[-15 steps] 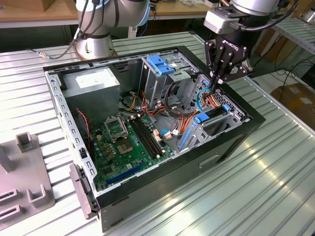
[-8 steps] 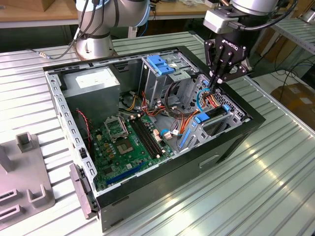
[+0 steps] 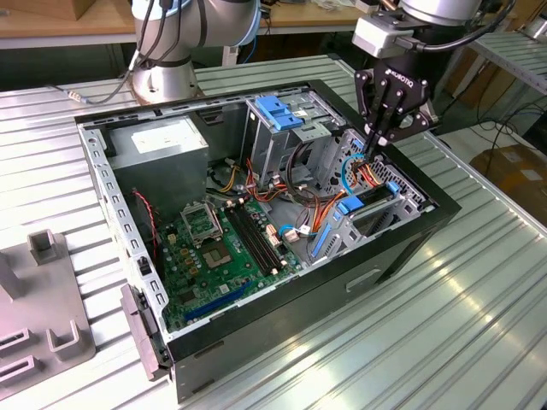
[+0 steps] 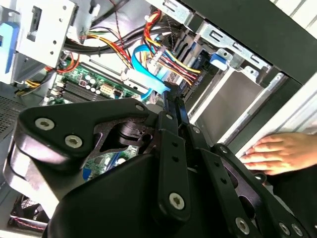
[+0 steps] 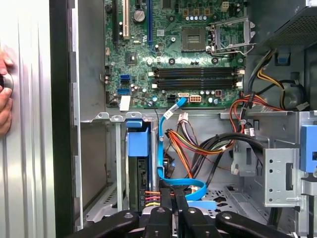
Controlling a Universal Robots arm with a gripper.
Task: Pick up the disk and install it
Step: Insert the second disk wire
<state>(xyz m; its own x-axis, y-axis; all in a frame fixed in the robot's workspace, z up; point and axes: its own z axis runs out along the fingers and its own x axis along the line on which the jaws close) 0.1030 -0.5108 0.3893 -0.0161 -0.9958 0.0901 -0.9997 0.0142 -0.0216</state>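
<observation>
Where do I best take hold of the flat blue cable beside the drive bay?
Probably its straight middle run, pinched across the two flat faces, coming in through the open side of the case. There it stands free; lower down it loops among the coloured wires.

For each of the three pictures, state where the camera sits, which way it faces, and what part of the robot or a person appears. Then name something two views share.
Exterior view: off the arm, looking down at the open computer case; arm and gripper show.
First wrist view: on the wrist, facing down into the case at the motherboard; a hand at the edge.
Second wrist view: on the wrist, looking along the gripper body toward the drive bay.
Shared: both wrist views show the blue ribbon cable.
</observation>
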